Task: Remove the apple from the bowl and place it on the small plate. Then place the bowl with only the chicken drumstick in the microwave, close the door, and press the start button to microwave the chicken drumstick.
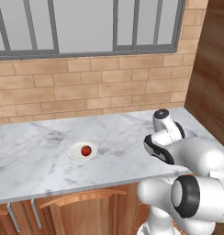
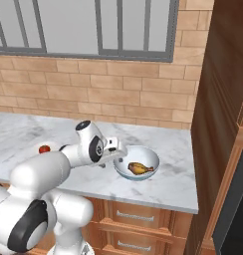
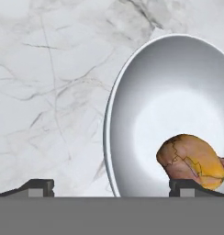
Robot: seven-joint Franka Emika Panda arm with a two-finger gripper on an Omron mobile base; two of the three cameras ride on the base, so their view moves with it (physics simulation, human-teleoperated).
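The pale grey-blue bowl (image 2: 147, 155) sits on the marble counter with the golden-brown chicken drumstick (image 2: 139, 168) lying in it. My gripper (image 2: 113, 158) hangs open just above the bowl's left rim. In the hand view the gripper (image 3: 112, 187) straddles that rim: one fingertip (image 3: 38, 186) is over the counter and the other is over the inside of the bowl (image 3: 178, 92), right beside the drumstick (image 3: 192, 160). Nothing is held. Far to the left, the red apple (image 1: 86, 150) rests on the small plate (image 1: 75, 152). The microwave and its door are out of view.
A brick wall with a window runs along the back of the counter (image 1: 36, 160). A tall wooden cabinet side (image 2: 213, 99) stands at the counter's right end, close to the bowl. At the lower right is a dark panel (image 2: 235, 214) that I cannot identify.
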